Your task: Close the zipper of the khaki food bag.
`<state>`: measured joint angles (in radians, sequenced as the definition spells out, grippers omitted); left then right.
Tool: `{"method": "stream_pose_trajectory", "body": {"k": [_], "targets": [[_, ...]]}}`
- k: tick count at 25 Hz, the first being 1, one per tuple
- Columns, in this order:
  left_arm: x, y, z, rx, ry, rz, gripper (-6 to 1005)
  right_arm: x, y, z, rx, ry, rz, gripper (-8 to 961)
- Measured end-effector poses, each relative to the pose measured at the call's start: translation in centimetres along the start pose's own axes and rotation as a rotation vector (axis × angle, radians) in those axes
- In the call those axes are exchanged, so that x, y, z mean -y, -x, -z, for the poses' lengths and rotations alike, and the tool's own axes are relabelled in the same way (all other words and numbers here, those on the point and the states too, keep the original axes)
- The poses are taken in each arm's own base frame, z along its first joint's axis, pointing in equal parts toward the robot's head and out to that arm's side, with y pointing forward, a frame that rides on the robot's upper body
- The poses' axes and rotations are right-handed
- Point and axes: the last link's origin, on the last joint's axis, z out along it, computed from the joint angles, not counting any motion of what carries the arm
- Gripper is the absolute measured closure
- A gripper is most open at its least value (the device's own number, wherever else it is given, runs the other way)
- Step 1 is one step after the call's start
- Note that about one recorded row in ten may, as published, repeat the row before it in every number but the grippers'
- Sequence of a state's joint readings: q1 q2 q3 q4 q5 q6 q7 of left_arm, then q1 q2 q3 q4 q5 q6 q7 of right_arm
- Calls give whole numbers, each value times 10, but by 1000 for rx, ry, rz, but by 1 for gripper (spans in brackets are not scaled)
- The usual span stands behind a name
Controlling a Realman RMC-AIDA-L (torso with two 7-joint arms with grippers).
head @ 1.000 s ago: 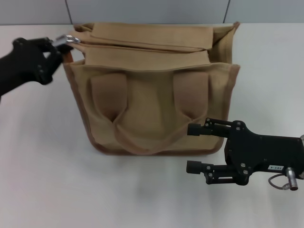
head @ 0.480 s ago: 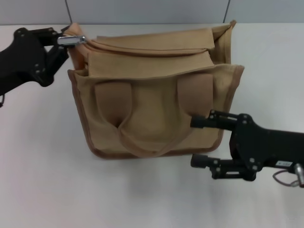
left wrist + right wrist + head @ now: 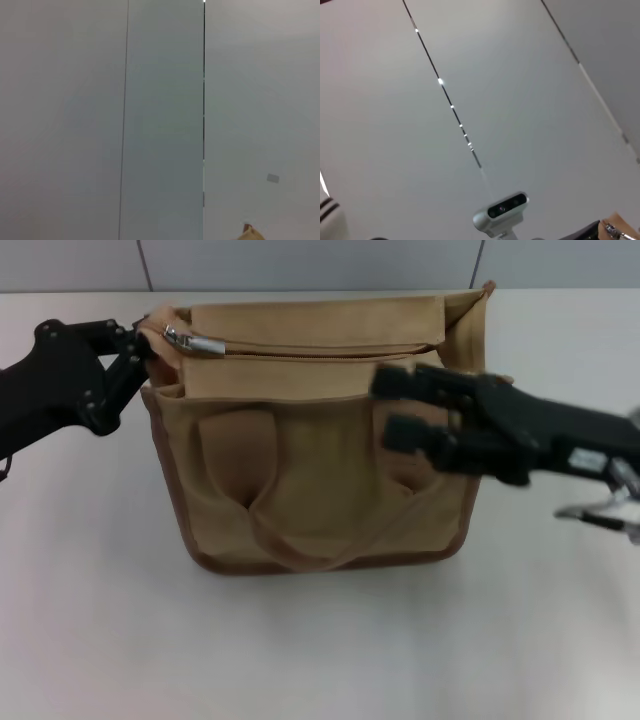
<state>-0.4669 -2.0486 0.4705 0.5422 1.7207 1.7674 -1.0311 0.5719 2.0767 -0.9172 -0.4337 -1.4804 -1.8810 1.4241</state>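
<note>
The left gripper (image 3: 135, 340) has its jaws pinched on the left top corner of the bag (image 3: 320, 480), on the fabric just beside the silver pull (image 3: 195, 342). That hold looks meant to anchor the end of the zipper (image 3: 320, 346), so the track is taut and the bag does not slide when the pull is drawn along it. The pull sits at the left end of the track, so the zipper reads as open along almost its whole length, and the closing stroke has to run from left to right.

The right gripper (image 3: 395, 405) hangs in front of the bag's upper right part, over the right handle strap, with its jaws spread and holding nothing. It points toward the left, in line with the bag's top edge, which suggests it is on its way to the pull. It is well apart from the pull.

The bag stands upright in the middle of the white surface (image 3: 100, 620), its front pocket and two looped straps facing the robot. Nothing else lies near it. Behind the surface runs a grey panelled wall with thin dark seams. Both wrist views show mostly wall or ceiling panels; the right one also catches a small grey camera mount (image 3: 502, 210).
</note>
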Motion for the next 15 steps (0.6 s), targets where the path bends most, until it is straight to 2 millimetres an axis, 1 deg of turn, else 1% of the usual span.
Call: {"method": "stream_pose_trajectory", "body": {"k": [1,2,3,4,5,6,7,8,9,10,11,12,15], "targets": [[-2,-1,2,-7,10,1,972,8,8,-10,-24,0,-32,205],[-2,-1,2,-7,10,1,972,8,8,-10,-24,0,-32,206],[-5,-2,3,-16,26,-1,972,17,18,-18,-47,-19,-40,207],[-6,-3,3,-22,35,-4,972,21,22,-22,-62,-35,-33,207],[-7,-3,3,-26,41,-5,972,21,22,-22,-62,-35,-33,208],[-8,-4,2,-30,44,-4,972,28,31,-29,-94,-60,-17,209],[-8,-4,2,-30,44,-4,972,28,31,-29,-94,-60,-17,210],[-8,-4,1,-34,48,-4,972,36,39,-40,-143,-75,0,211],[-8,-4,-1,-37,52,-3,972,39,43,-48,-175,-75,10,212],[-9,-5,-3,-39,57,-2,972,39,43,-48,-175,-75,10,212],[-9,-5,-5,-43,63,-1,972,44,47,-60,-220,-69,25,213],[-9,-5,-5,-43,63,-1,972,44,47,-60,-220,-69,25,214],[-9,-5,-9,-46,66,1,972,47,48,-78,-283,-52,46,216]]}}
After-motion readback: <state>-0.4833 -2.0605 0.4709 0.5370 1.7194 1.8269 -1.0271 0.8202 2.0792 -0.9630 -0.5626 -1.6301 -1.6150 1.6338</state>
